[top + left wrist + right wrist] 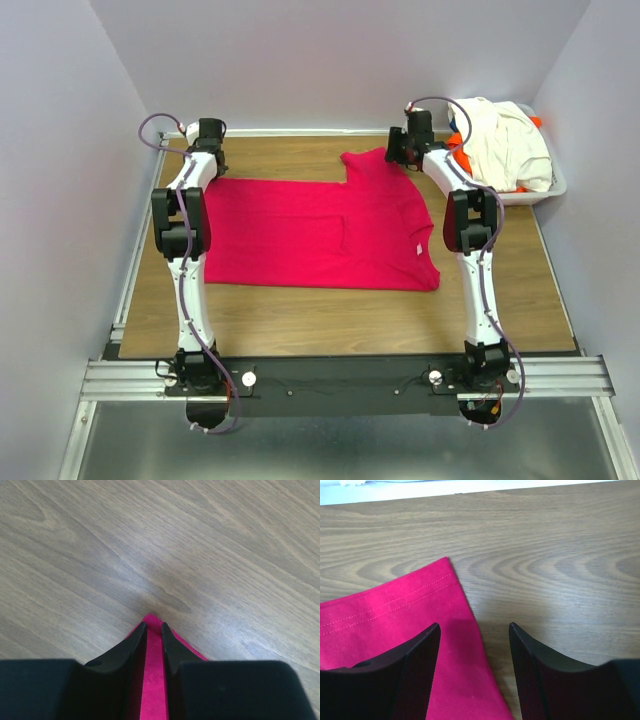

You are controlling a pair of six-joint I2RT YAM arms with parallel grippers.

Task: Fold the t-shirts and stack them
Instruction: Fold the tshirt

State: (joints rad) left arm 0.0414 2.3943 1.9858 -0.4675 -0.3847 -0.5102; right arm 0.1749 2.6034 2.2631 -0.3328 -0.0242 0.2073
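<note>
On the table, top view: you see the crimson-pink t-shirt (320, 235) lying flat at frame centre, on the table (300, 310).
Basket, upper right: the white basket (555, 187) holds the cream-white t-shirt (505, 145) and the orange t-shirt (462, 160).
Left wrist view: your left gripper (153, 626) has its fingers drawn close at bottom centre, with a pink corner between them. You cannot tell if it pinches.
Right wrist view: your right gripper (474, 625) stands spread, one finger over the hemmed pink cloth, the other over bare wood.
</note>
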